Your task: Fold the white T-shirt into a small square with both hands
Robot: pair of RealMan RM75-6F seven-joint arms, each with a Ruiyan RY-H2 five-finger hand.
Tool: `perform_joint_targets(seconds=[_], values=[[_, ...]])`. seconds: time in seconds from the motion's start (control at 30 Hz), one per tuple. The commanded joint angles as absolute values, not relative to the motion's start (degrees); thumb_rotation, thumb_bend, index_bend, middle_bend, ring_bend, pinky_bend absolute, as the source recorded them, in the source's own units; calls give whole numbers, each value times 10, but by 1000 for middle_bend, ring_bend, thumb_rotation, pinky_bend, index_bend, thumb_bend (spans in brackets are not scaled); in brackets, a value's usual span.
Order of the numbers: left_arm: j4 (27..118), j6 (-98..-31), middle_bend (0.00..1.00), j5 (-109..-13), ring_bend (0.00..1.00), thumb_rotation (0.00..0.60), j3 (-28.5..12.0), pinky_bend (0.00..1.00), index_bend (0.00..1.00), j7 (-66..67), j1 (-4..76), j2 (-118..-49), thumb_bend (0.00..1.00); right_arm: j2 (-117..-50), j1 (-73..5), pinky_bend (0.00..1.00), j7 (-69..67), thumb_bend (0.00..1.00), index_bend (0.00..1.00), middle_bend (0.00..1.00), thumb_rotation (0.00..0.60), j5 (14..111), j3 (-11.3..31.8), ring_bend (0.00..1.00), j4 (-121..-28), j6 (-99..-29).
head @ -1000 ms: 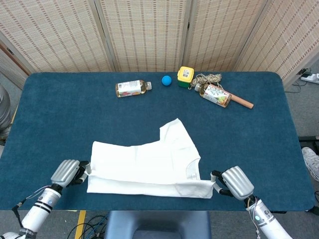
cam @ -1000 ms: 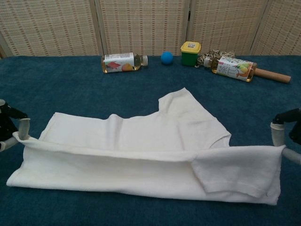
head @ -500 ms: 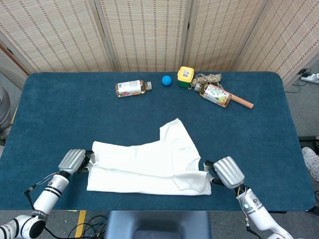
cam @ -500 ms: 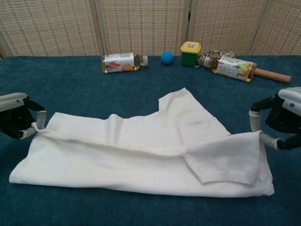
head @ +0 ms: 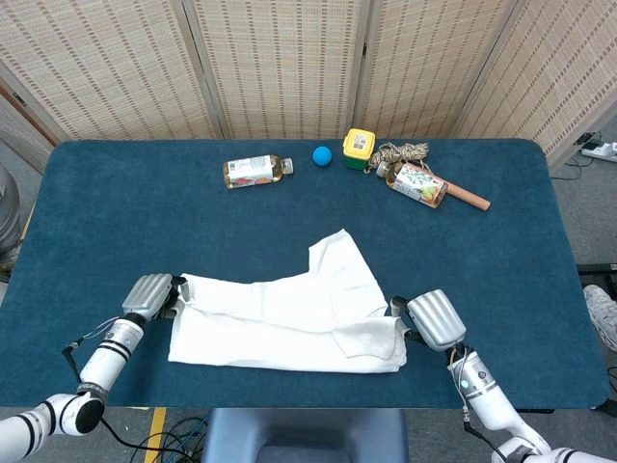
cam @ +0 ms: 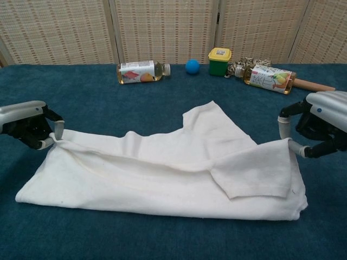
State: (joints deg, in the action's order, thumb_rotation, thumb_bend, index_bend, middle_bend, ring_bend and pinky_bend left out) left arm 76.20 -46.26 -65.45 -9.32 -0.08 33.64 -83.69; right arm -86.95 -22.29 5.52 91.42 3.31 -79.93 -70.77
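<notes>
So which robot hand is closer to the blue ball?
The right hand, though not by much. It sits toward the front of the table, right of the blue ball. The left hand is farther away, front-left, across the shirt.

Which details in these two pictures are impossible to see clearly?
- Head view: left hand and right hand show only their backs; their fingers on the T-shirt are hidden.
- Both views: bottle labels too small to read.
- T-shirt's lower layer: covered by the fold.

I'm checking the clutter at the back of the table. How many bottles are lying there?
2. One bottle lies on its side left of the blue ball. The other bottle lies right of the yellow-lidded green box, beside a coil of rope. None seems hidden.
</notes>
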Motion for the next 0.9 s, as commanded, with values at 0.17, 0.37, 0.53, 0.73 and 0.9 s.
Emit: perform_joint_targets(seconds=[0.17, 0.37, 0.53, 0.73, 0.9], values=[[731, -434, 934, -605, 864, 600, -105, 981, 638, 40, 368, -859, 547, -883, -235, 1000, 62, 606, 825, 975, 600, 901, 43, 971, -788, -698], [705, -416, 933, -559, 864, 600, -108, 981, 632, 72, 389, -878, 547, -896, -243, 1000, 61, 607, 826, 975, 600, 887, 48, 971, -774, -688], [691, -414, 932, -531, 864, 600, -110, 981, 619, 88, 398, -889, 546, -904, -247, 1000, 58, 608, 830, 975, 600, 882, 50, 971, -760, -688], [692, -417, 927, -514, 861, 600, -106, 981, 553, 101, 401, -890, 538, -914, -252, 1000, 49, 608, 829, 975, 600, 877, 52, 971, -743, -687], [700, -436, 902, -507, 854, 600, -107, 981, 280, 105, 398, -892, 474, -928, -260, 1000, 46, 608, 830, 975, 600, 874, 57, 971, -723, -687]])
